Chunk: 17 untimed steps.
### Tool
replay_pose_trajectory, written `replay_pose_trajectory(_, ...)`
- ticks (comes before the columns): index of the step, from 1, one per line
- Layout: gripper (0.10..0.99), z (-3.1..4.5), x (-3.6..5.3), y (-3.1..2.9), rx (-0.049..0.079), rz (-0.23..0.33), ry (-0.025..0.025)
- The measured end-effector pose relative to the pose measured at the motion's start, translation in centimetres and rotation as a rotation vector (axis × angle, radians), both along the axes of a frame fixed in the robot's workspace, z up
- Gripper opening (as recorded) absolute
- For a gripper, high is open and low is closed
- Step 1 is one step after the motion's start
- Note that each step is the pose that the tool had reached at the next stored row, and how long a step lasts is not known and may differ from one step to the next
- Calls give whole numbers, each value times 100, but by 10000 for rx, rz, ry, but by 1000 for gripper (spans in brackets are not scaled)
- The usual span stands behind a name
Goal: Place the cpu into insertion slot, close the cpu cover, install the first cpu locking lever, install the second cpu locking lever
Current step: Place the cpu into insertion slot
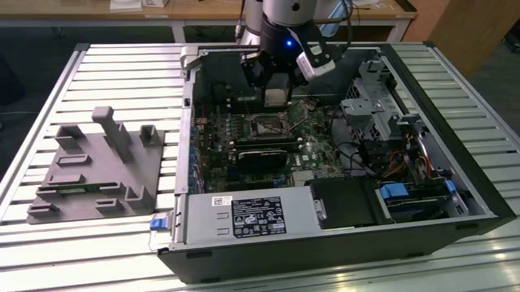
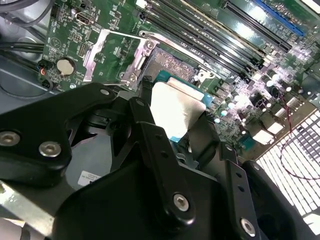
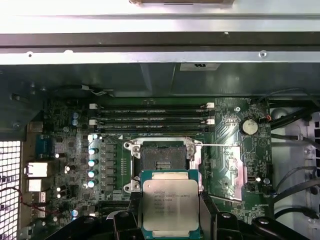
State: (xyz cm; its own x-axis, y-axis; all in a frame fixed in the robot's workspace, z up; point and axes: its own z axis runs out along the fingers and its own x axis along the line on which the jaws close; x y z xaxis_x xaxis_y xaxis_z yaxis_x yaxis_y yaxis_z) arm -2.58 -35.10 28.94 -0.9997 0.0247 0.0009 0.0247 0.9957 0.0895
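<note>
Held in the gripper point(image 3: 170, 212) by two opposite edges: the cpu point(image 3: 170, 200), with fingers point(image 3: 210, 220) drawn in to chip width and pressed on the green border. Hangs level near the insertion slot point(image 3: 162, 159), above it and apart from it, pale metal face up; not yet seated. Lies open, that slot, with its dark contact field bare in both wrist views. Folded back just beside the insertion slot and clear of its opening: the cpu cover point(image 3: 231, 170), a thin silvery frame. On the far side of the insertion slot from the cpu, long black memory slots point(image 3: 150, 113).

Likely light, thin and stiff, with a slick metal lid, so no hold on the flat faces. Edge grip only, away from the underside contacts. Probably fragile in the meeting with the insertion slot rather than in the hand: fine contacts there, easily bent by a tilted or dragged chip. Best kept flat and square to the slot's rim.
</note>
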Motion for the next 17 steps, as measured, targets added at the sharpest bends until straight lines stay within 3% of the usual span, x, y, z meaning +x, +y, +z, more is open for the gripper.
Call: replay_pose_trajectory(17,537,-296,-2,0,0,-131,-59)
